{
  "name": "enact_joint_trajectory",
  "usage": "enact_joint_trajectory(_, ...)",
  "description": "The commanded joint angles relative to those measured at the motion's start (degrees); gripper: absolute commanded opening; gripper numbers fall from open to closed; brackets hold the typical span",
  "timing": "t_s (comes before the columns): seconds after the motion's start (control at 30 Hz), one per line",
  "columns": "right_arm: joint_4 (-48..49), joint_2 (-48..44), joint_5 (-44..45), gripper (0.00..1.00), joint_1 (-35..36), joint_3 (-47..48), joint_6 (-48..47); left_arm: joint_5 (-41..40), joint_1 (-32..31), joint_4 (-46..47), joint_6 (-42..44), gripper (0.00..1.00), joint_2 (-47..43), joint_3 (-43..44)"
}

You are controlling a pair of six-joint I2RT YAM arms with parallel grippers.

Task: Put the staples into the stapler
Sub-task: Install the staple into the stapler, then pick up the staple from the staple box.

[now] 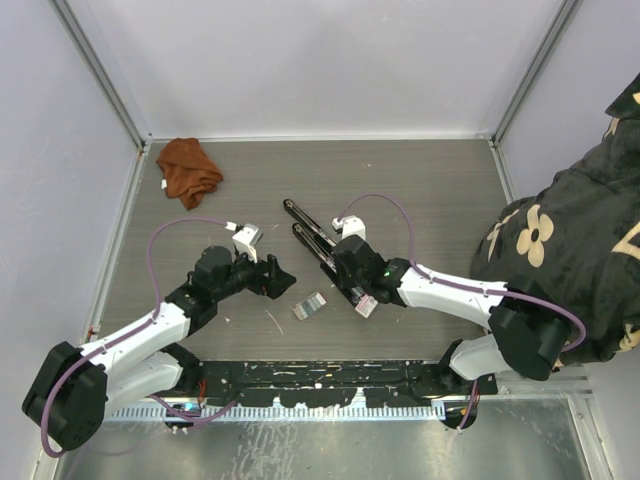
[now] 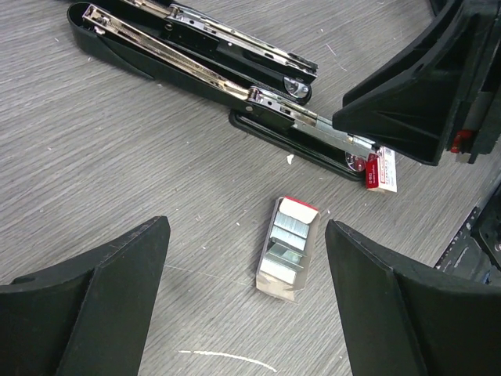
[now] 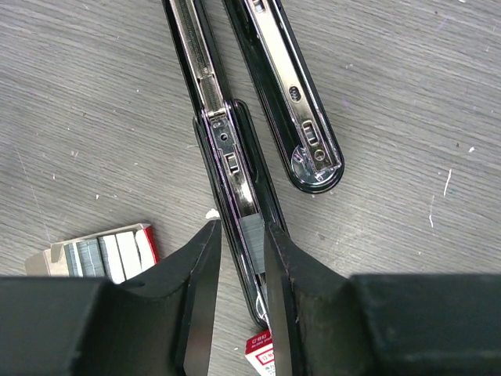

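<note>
Silvery-grey staple strips (image 2: 286,232) wait in small grey tray (image 2: 274,287) at 7 o'clock of long black-and-chrome stapler (image 2: 196,74), splayed open to expose channel (image 3: 205,86); left gripper (image 2: 244,235) spread wide overhead, right gripper (image 3: 239,231) narrowly astride one strip (image 3: 252,239) at stapler's channel for seating, can't tell if pinched.

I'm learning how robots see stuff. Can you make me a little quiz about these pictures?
1. True or false: the stapler lies folded shut.
2. What lies in the far left corner of the table? A) an orange cloth B) a blue cup C) scissors
3. Fill in: the left pincer stands wide ____.
Key: 1 false; 2 A; 3 open.
</note>
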Motion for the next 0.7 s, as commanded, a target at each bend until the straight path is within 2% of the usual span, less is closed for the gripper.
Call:
enact_joint_trajectory(0.0, -2.4, -2.8, 1.0, 0.34, 0.1, 2.5, 3.6, -1.3, 0.3, 4.9, 1.0, 0.83, 0.3, -0.2)
enact_joint_trajectory(0.13, -3.9, -5.0, 0.7, 0.38, -0.2, 2.3, 4.0, -2.5, 0.2, 3.6, -0.4, 0.83, -0.2, 0.8)
enact_joint_trajectory(0.27, -5.2, -6.7, 0.4, 0.47, -1.5, 1.4, 2.2, -8.7, 0.3, -1.6, -4.7, 0.83, -4.1, 2.9)
enact_joint_trajectory(0.4, -5.3, -5.7, -2.3, 0.50, -5.1, 1.9, 0.3, -12.7, 1.3, -7.7, -9.0, 0.87, -6.4, 5.7)
enact_joint_trajectory(0.53, -4.9, -2.0, -5.1, 0.55, -8.2, 5.1, -3.5, -10.5, 3.5, -10.8, -13.2, 0.87, -5.4, 7.5)
enact_joint_trajectory(0.67, -4.5, 3.6, -4.9, 0.55, -9.2, 9.4, -6.7, -6.6, 5.7, -10.9, -15.5, 0.87, -4.4, 7.8)
